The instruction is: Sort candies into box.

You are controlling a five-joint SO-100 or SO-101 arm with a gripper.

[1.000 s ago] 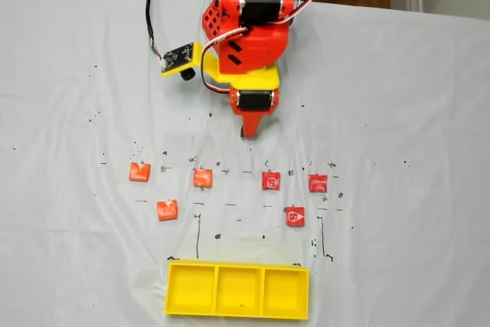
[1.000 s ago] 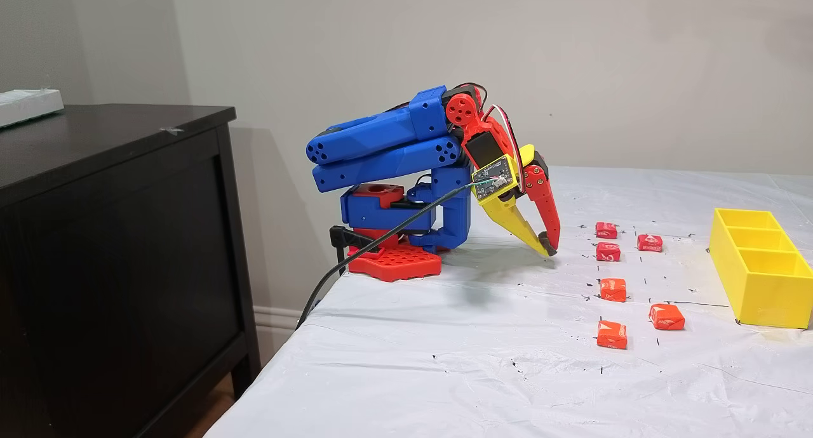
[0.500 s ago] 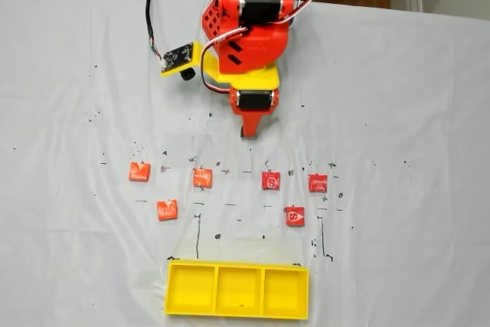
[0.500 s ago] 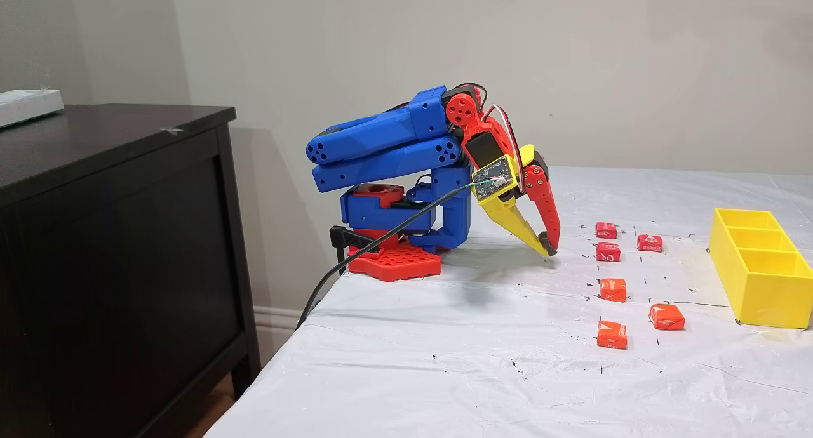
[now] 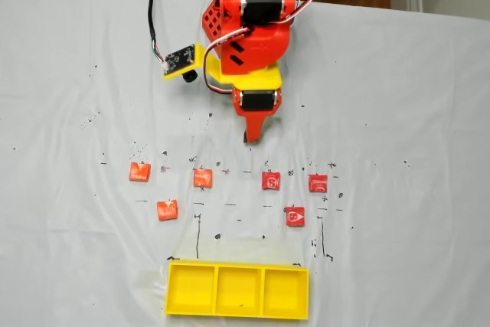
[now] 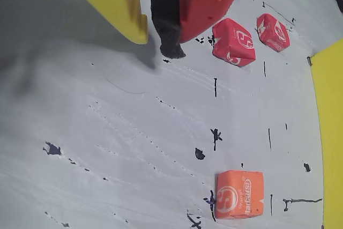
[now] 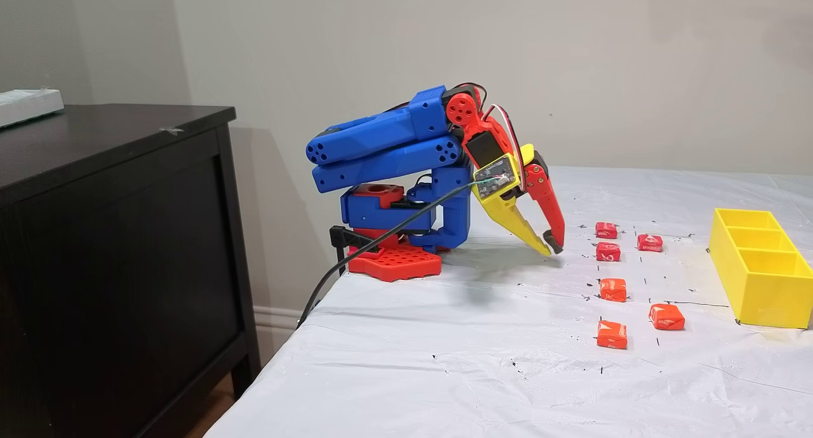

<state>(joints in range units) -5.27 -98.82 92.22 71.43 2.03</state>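
Several small red and orange candies lie loose on the white cloth in two short rows, among them an orange candy (image 5: 202, 178), a red candy (image 5: 270, 181) and an orange candy (image 5: 167, 209). The box (image 5: 237, 290), a yellow tray with three bare compartments, sits at the near edge. My gripper (image 5: 248, 140) hovers just behind the rows with nothing in it. In the wrist view the gripper (image 6: 155, 44) has its yellow and red jaws a narrow slit apart. Two red candies (image 6: 233, 41) lie just beyond it, and an orange candy (image 6: 239, 194) lies lower down. From the side, the gripper (image 7: 551, 251) points down, close to the cloth.
The white cloth (image 5: 398, 112) carries black pen marks. The arm's base (image 7: 394, 260) and its black cable (image 7: 381, 232) stand at the table's far end. A dark cabinet (image 7: 114, 203) stands beside the table. The box's wall (image 6: 329, 132) shows at the wrist view's right edge.
The gripper has crept a little forward toward the candies, and its tips have parted slightly. Candies and box have not moved.
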